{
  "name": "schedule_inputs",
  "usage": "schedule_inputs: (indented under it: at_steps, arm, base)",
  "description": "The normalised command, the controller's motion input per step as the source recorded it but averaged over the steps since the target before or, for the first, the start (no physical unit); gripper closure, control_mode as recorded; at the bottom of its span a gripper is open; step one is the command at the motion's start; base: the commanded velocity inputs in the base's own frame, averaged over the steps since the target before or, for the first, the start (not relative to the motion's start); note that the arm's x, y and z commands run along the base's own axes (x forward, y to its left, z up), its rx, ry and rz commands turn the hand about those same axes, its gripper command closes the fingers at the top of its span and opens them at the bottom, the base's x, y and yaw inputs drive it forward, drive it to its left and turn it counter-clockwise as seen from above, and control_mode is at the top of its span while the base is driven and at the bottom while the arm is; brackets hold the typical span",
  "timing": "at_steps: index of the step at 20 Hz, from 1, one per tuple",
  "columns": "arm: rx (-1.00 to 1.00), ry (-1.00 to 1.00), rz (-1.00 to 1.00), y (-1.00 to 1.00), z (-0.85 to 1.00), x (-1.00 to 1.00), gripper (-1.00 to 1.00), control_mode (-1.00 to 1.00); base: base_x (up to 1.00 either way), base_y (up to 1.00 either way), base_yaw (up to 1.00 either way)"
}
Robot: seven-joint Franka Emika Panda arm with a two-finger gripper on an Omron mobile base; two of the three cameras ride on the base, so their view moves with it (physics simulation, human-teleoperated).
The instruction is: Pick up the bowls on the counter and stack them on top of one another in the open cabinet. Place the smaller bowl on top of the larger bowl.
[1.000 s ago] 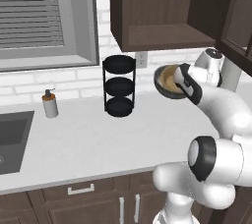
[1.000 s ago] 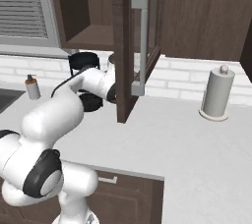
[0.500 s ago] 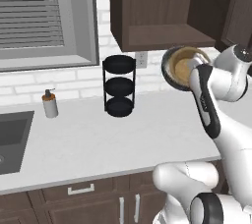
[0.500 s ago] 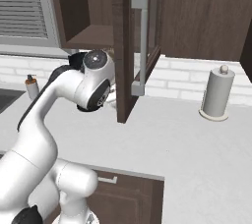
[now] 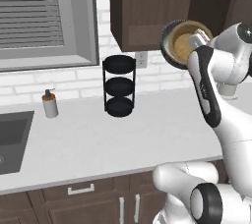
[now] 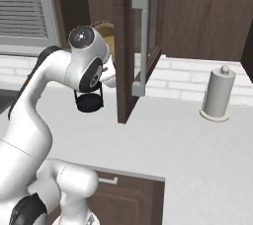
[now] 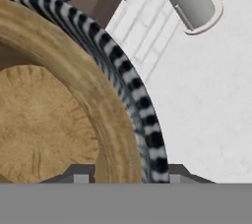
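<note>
The smaller bowl (image 5: 181, 44), tan and wooden inside with a dark striped outer rim, hangs tilted on its side level with the bottom edge of the dark brown cabinet (image 5: 147, 7). My gripper (image 5: 198, 40) is shut on its rim. In the hand view the bowl (image 7: 54, 120) is close up, its striped rim between the two fingertips of the gripper (image 7: 128, 176). From the right, a tan edge of the bowl (image 6: 105, 30) peeks out beside the open cabinet door (image 6: 127, 46). The larger bowl is out of view. The counter (image 5: 123, 139) lies well below.
A black three-tier rack (image 5: 119, 93) stands at the back wall, a soap dispenser (image 5: 49, 104) and a sink (image 5: 12, 139) to its left. A paper towel roll (image 6: 217, 93) stands on the right of the counter. The open door juts out over the counter.
The arm has lifted the tan bowl from just above the counter up and to the right, to the level of the cabinet's lower edge. The grip has stayed the same.
</note>
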Motion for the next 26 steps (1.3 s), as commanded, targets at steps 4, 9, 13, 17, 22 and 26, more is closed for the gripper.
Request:
schedule_inputs:
  at_steps: [4,9,13,17,22,26]
  arm:
    - [0.0,0.04,-0.02,0.03,0.82,0.91,1.0,-1.0]
    - [-0.01,0.0,-0.01,0.13,0.2,0.99,1.0,-1.0]
    - [-0.03,0.0,-0.04,0.13,0.0,0.97,1.0,-1.0]
    - [-0.08,0.0,-0.07,0.08,-0.08,0.96,-1.0,-1.0]
    - [-0.03,-0.04,-0.03,0.01,-0.13,0.35,-1.0,-1.0]
    - [0.0,-0.32,0.0,-0.03,-0.03,-0.81,-1.0,-1.0]
  base:
    - [0.0,0.0,0.0]
    - [0.0,0.0,0.0]
    - [0.0,0.0,0.0]
    - [0.0,0.0,0.0]
    - [0.0,0.0,0.0]
    - [0.0,0.0,0.0]
